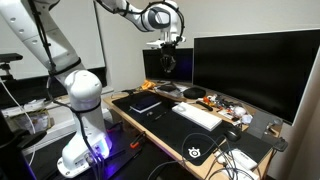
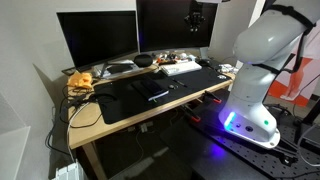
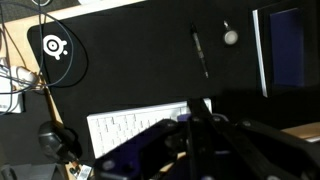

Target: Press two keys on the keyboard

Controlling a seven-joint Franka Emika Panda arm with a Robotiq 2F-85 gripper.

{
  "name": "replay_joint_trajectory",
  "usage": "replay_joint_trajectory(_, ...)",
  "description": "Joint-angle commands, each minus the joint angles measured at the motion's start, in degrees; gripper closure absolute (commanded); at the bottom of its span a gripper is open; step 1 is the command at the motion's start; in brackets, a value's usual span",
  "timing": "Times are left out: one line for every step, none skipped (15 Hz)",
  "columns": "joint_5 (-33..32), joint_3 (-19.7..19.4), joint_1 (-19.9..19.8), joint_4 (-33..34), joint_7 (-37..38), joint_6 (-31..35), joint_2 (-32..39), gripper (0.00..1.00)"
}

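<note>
The white keyboard (image 1: 197,115) lies on the black mat (image 1: 170,125) in front of the large monitor. It also shows in an exterior view (image 2: 183,67) and in the wrist view (image 3: 125,130), partly hidden behind my fingers. My gripper (image 1: 169,52) hangs high above the desk, well clear of the keyboard, and shows near the top in an exterior view (image 2: 196,20). In the wrist view its dark fingers (image 3: 200,110) look pressed together with nothing between them.
A black tablet-like rectangle (image 1: 145,103) (image 3: 283,45) lies on the mat. So do a pen (image 3: 200,52) and a small white disc with a clip (image 3: 231,37). The white logo (image 3: 55,47) marks one mat end. Monitors (image 2: 100,38) stand behind; cables and clutter (image 3: 20,80) lie beside the keyboard.
</note>
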Motion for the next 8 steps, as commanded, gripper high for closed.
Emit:
replay_joint_trajectory(0.6, 0.4, -0.3, 1.6, 1.6, 1.2, 3.9, 1.0)
replay_joint_trajectory(0.7, 0.2, -0.4, 1.9, 1.8, 1.6, 5.0, 1.0)
replay_joint_trajectory(0.8, 0.1, -0.5, 2.2, 2.0, 1.9, 5.9, 1.0)
replay_joint_trajectory(0.8, 0.0, -0.6, 2.4, 2.5, 2.6, 6.9, 1.0)
replay_joint_trajectory(1.0, -0.2, -0.5, 2.4, 2.4, 3.4, 7.7, 1.0)
replay_joint_trajectory(1.0, -0.4, -0.5, 2.8, 2.0, 4.0, 8.7, 1.0)
replay_joint_trajectory(1.0, -0.6, -0.6, 3.1, 2.0, 4.9, 9.7, 1.0)
replay_joint_trajectory(1.1, -0.8, -0.6, 3.5, 1.9, 5.9, 10.7, 1.0)
